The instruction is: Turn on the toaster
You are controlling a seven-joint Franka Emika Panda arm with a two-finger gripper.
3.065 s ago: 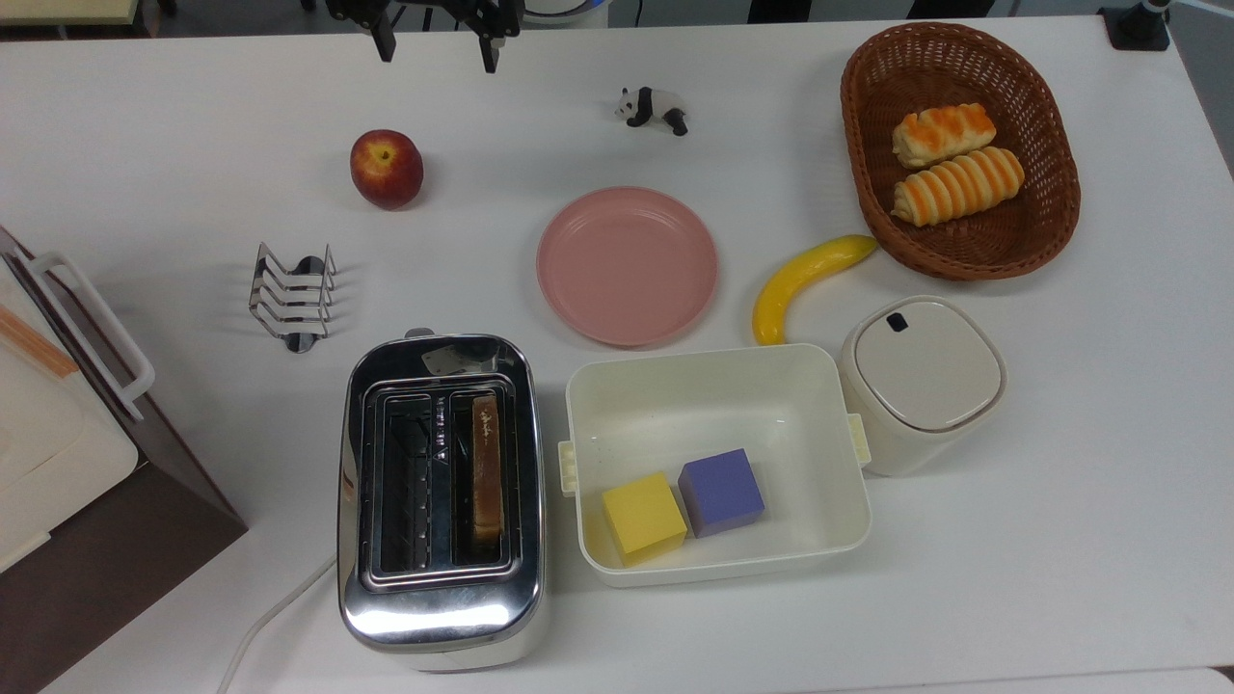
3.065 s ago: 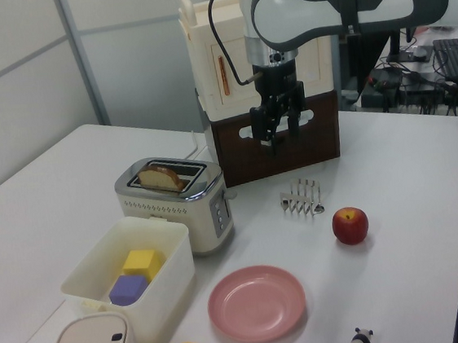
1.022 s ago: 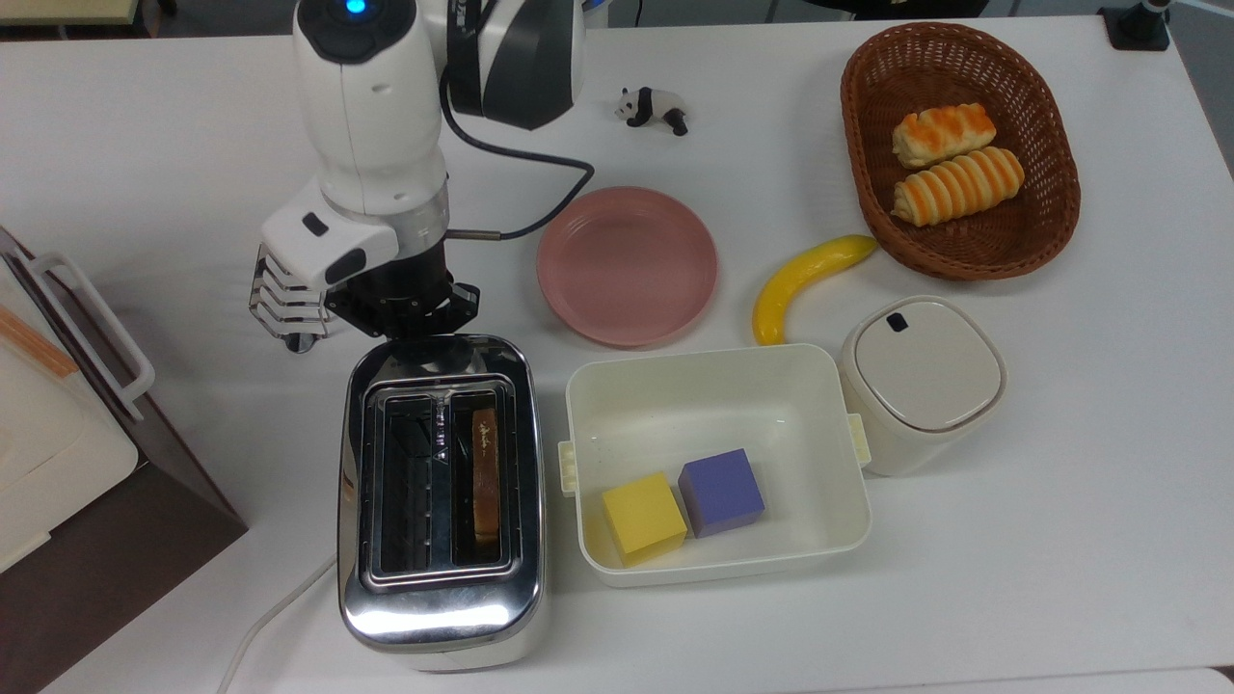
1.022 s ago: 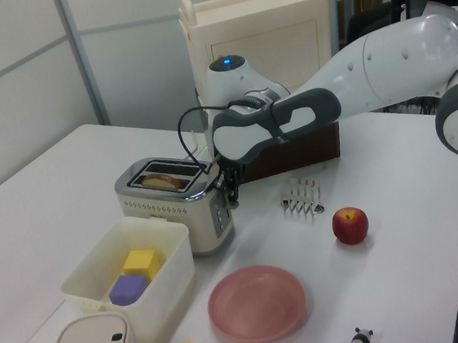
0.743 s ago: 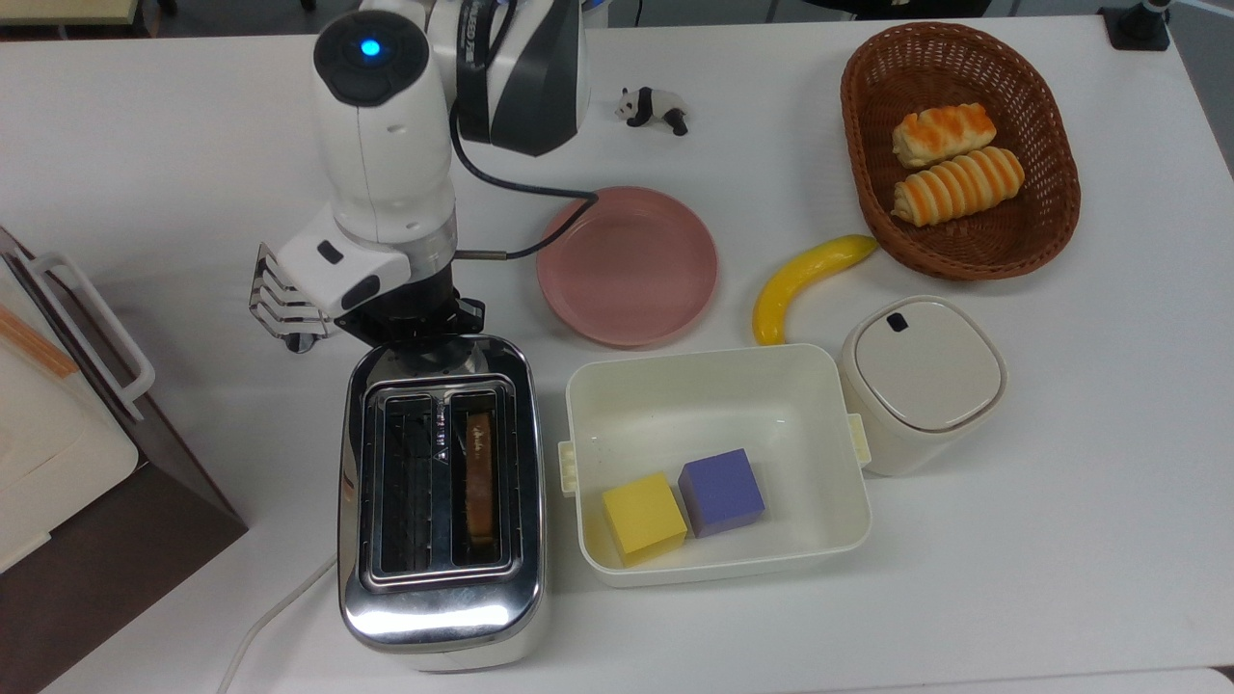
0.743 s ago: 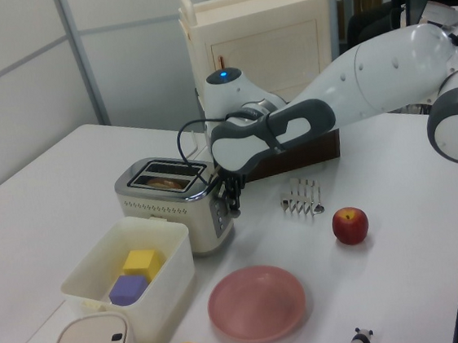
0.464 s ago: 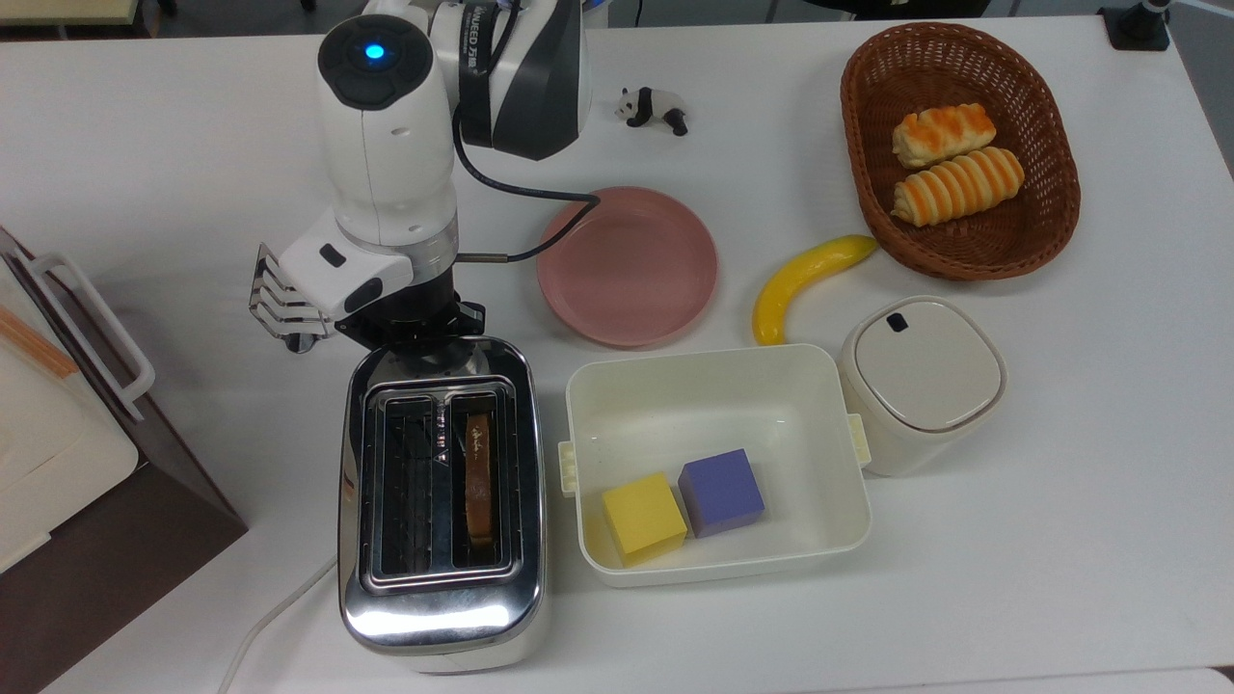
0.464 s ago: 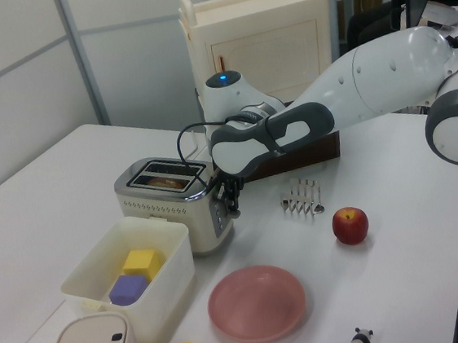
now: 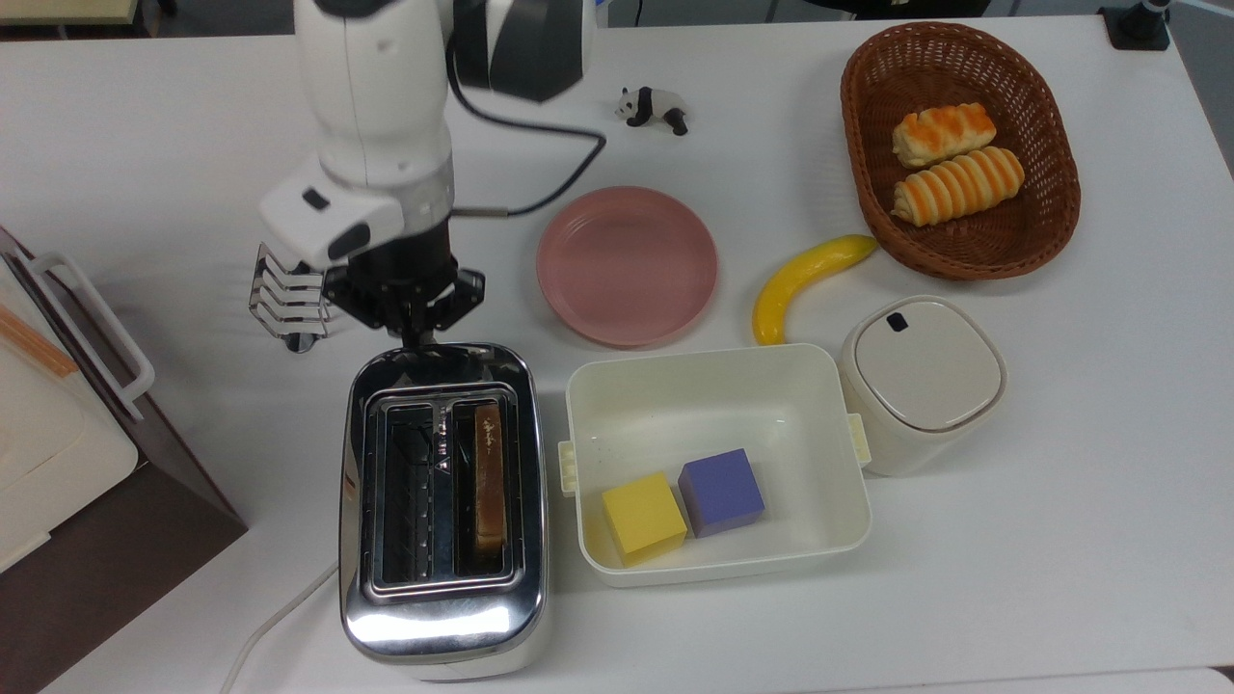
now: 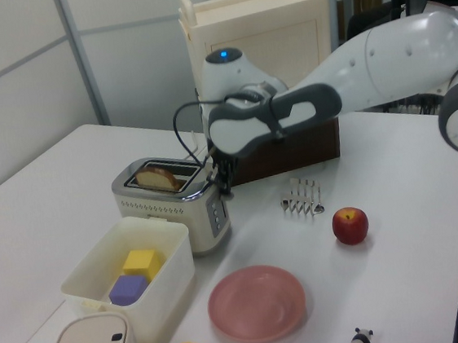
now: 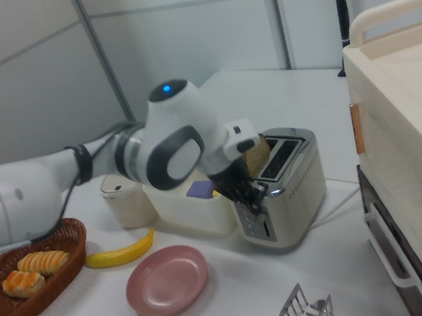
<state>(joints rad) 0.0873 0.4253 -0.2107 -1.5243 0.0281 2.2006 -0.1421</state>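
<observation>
The chrome toaster (image 9: pixel 439 617) (image 10: pixel 155 204) (image 11: pixel 296 187) stands at the table's front, its lever end pointing toward the arm. A bread slice (image 9: pixel 489 477) (image 10: pixel 156 177) (image 11: pixel 255 154) stands tall in one slot, its top above the rim. My gripper (image 9: pixel 419 337) (image 10: pixel 224 184) (image 11: pixel 250 195) hangs just over that lever end, pointing down, fingers shut with nothing between them. The lever itself is hidden behind the gripper.
A wire toast rack (image 9: pixel 289 299) sits just to the top view's left of the gripper, a pink plate (image 9: pixel 627 265) to its right. A white bin (image 9: pixel 713 355) with two cubes flanks the toaster. The white-and-brown box appliance (image 9: pixel 58 434) stands at the top view's left edge. An apple (image 10: pixel 350 225) lies beyond the rack.
My gripper has lifted up from low against the toaster's lever end. The bread slice now stands higher in its slot than half a second ago.
</observation>
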